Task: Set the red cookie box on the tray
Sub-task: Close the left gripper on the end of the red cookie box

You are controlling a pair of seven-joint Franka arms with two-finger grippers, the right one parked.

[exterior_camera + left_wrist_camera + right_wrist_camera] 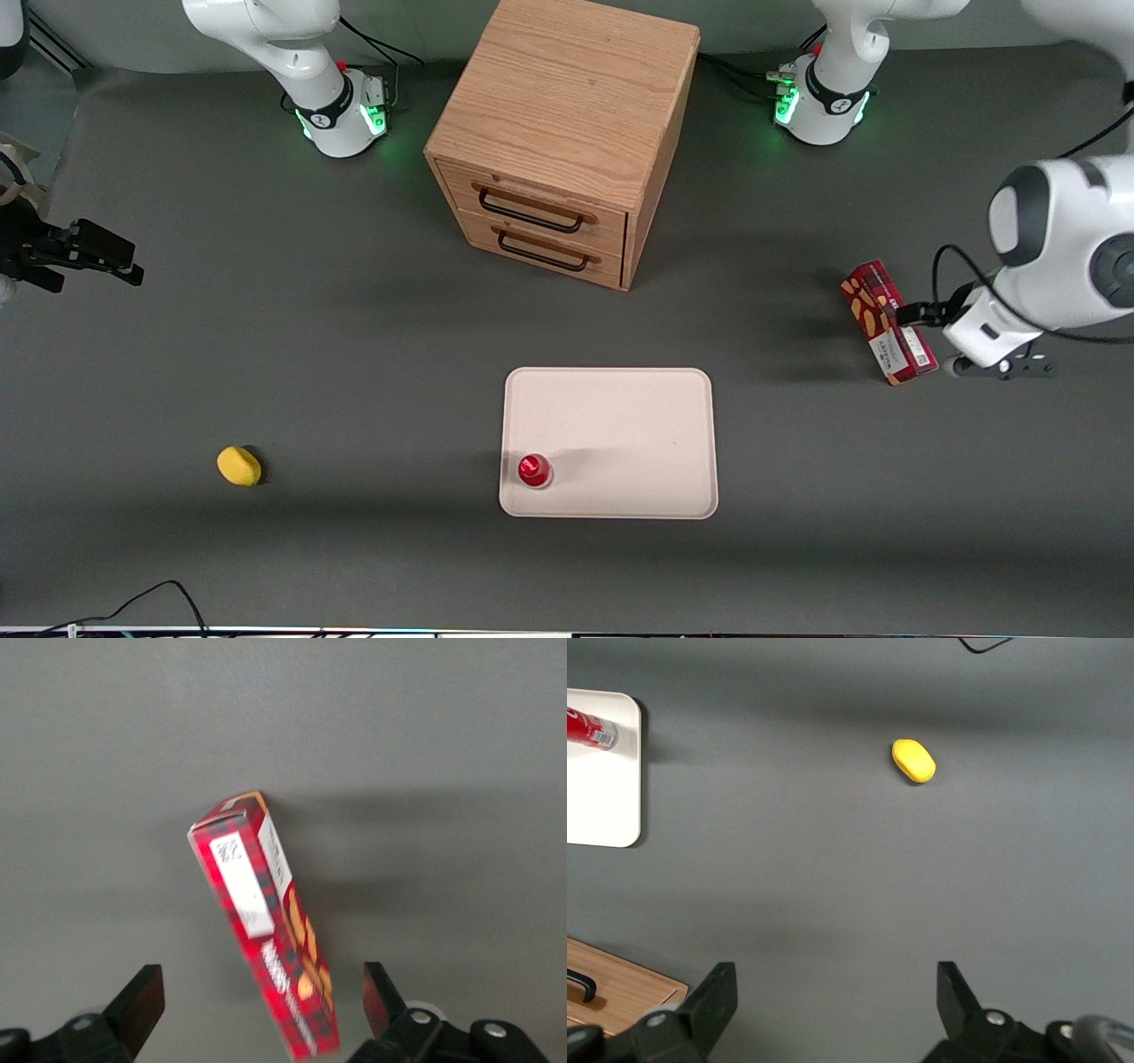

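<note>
A: Checking front view: red cookie box (886, 322) lies on the table toward the working arm's end, well apart from tray (609, 442). Gripper (921, 312) is still well above the box. Small red-capped object (535, 470) is on the tray.

B: Wrist view?

A: Fingers (142, 999) spread wide, box (266, 921) between them, not touching. Step: pre-grasp approach, I judge. Next: lower, close across narrow sides, lift, carry to bare tray area.
</note>
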